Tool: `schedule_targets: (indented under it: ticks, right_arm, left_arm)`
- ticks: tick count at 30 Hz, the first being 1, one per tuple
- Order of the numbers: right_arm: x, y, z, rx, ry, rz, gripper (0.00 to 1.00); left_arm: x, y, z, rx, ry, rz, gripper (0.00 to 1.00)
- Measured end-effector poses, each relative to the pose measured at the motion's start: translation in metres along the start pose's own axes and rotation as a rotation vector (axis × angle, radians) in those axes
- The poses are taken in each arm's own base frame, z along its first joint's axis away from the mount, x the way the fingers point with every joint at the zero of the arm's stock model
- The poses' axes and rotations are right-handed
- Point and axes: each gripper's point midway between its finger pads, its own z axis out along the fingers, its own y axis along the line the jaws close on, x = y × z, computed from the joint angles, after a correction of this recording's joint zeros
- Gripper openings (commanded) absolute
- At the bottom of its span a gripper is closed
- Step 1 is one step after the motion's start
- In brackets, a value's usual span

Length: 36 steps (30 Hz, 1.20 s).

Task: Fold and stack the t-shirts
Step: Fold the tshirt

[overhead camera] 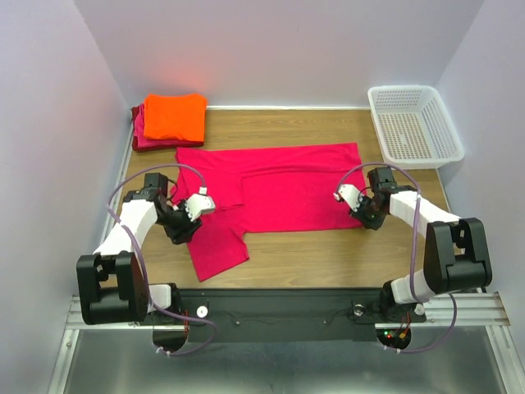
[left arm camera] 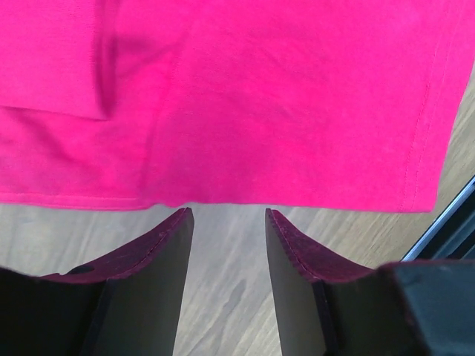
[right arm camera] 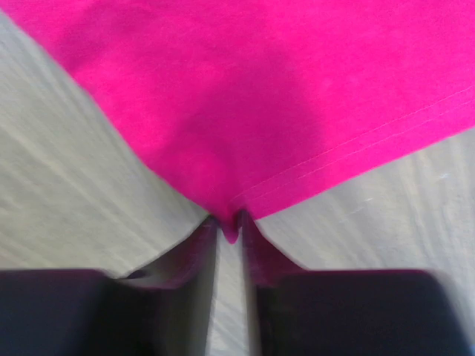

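Pinching the magenta t-shirt (overhead camera: 279, 189) at a corner: right gripper (right arm camera: 228, 222); left gripper (left arm camera: 228, 215) (jaws parted) just short of its hem.

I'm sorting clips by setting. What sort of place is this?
Probably a lab test cell: plain walls box in a small wooden table, and two robot arms are bolted to a metal rail at its near edge.

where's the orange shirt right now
In the top view the orange shirt sits folded in the far left corner, on top of the dark red shirt, just behind the spread pink shirt.
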Motion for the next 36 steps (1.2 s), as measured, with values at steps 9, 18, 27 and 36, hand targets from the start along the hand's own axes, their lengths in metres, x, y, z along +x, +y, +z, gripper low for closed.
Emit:
schedule_targets:
  ticks: [9, 18, 27, 36]
  right_arm:
    - [0.0, -0.006, 0.001, 0.031, 0.01, -0.006, 0.01]
    - [0.002, -0.008, 0.0, 0.042, 0.022, -0.001, 0.01]
    - [0.006, -0.009, -0.015, 0.074, 0.041, -0.007, 0.01]
    - [0.01, 0.002, -0.044, 0.079, 0.046, -0.04, 0.0]
  left_arm:
    - [0.01, -0.017, 0.03, 0.003, 0.077, 0.112, 0.55]
    - [0.012, -0.014, 0.044, -0.022, 0.111, 0.155, 0.02]
    - [0.015, -0.013, 0.023, -0.011, 0.143, 0.115, 0.0]
    - [-0.016, -0.015, -0.024, -0.037, 0.071, 0.15, 0.0]
